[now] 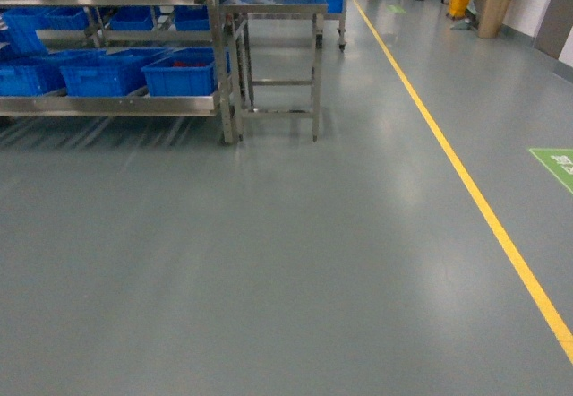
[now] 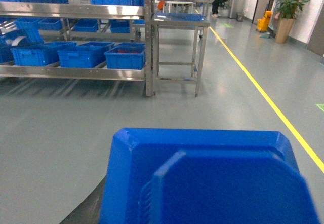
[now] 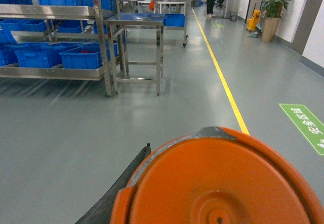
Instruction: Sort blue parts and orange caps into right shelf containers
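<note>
While you are well short of the shelf containers (image 1: 107, 72), the blue part (image 2: 202, 178) and orange cap (image 3: 223, 183) remain unsorted; each gripper holds one of them.

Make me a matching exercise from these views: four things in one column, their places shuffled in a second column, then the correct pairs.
Things:
1. orange cap
2. blue part
3. yellow floor line
4. steel table

Places:
A. right beside the rack of blue bins
B. close up at the bottom of the left wrist view
C. running along the floor on the right
D. close up at the bottom of the right wrist view

Pairs: 1-D, 2-B, 3-C, 4-A
</note>
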### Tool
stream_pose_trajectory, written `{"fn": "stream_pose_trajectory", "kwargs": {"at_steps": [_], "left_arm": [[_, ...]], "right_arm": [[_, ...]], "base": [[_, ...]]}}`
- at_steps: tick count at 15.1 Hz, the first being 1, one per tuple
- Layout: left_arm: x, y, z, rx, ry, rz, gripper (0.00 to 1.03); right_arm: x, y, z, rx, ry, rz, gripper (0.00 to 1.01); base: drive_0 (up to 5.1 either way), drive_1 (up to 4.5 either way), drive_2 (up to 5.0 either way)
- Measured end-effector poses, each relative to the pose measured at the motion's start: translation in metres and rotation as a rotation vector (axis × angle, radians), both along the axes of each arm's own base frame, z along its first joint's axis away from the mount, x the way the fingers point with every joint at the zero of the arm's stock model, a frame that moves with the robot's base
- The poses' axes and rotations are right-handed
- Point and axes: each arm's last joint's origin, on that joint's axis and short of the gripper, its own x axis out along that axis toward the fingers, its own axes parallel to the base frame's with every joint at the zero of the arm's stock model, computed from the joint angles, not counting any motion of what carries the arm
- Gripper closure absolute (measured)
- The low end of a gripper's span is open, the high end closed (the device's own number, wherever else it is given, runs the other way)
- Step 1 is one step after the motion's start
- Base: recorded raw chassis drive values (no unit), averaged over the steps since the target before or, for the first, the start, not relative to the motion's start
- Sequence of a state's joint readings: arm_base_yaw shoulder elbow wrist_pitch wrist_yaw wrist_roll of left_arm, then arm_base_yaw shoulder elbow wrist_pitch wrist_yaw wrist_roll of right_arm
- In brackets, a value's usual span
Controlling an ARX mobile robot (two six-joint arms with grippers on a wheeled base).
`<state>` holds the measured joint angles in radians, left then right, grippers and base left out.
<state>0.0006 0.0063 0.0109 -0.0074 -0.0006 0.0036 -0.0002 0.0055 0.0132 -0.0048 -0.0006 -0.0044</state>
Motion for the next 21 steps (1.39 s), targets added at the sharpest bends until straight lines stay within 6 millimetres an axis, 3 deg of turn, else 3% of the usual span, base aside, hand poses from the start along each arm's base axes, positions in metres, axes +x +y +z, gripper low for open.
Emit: {"fn": "stream_pose_trajectory", "kwargs": {"at_steps": [21], "left_arm": [[0.0, 0.0, 0.0002, 0.0, -0.001, 0.0, 0.61]], "right_arm": [[0.0, 0.0, -0.0001, 0.0, 0.001, 0.0, 0.59]], "base": [[0.1, 4.37, -4.3]]}}
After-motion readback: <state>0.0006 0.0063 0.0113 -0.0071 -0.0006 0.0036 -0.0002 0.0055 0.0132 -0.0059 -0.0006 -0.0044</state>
